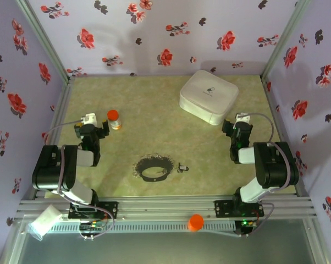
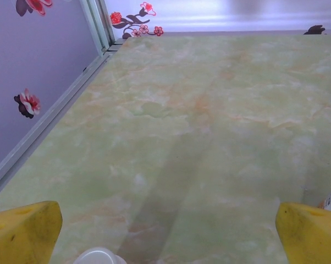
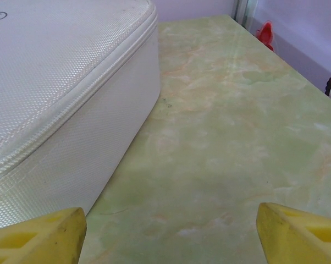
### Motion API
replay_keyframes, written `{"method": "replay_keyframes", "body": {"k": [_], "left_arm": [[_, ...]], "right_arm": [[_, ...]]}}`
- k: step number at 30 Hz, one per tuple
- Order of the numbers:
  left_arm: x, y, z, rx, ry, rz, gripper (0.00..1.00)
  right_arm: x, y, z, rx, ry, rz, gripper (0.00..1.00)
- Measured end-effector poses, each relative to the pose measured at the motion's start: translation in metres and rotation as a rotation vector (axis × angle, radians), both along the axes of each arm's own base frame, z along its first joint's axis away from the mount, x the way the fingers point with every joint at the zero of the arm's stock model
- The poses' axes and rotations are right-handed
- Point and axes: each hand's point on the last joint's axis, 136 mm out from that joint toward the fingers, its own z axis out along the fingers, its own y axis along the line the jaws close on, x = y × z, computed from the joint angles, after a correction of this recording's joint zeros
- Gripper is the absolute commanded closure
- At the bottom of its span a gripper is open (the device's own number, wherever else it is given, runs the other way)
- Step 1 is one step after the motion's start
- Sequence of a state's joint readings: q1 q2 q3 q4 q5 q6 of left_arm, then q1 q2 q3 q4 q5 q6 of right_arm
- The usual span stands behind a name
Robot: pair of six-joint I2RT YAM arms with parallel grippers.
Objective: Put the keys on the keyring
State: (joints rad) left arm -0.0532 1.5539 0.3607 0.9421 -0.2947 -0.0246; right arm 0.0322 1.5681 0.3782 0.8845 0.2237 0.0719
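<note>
Two keys (image 1: 182, 167) are seen only as a tiny dark blur, too small to be told apart, just beside the keyring (image 1: 153, 168), a floppy dark bead-chain loop laid near the middle of the table's (image 1: 154, 99) near edge. Bare room is left around both. The left gripper (image 2: 168, 234) is spread wide by the left edge; the right gripper (image 3: 171, 231) is spread wide beside the white box (image 3: 55, 99) toward the far right corner.
</note>
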Motion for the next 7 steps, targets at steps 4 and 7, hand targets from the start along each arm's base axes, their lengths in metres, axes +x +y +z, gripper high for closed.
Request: {"method": "replay_keyframes", "body": {"k": [4,7], "left_arm": [[0.0008,0.0019,-0.0027,-0.008,0.016,-0.006,0.00],[0.0006,0.0023,-0.0048,-0.013,0.026,-0.009,0.00]], "right_arm": [[0.0000,0.0001,0.0000,0.003,-0.001,-0.001,0.13],[0.0000,0.0004,-0.0001,0.009,-0.001,-0.001,0.01]]}}
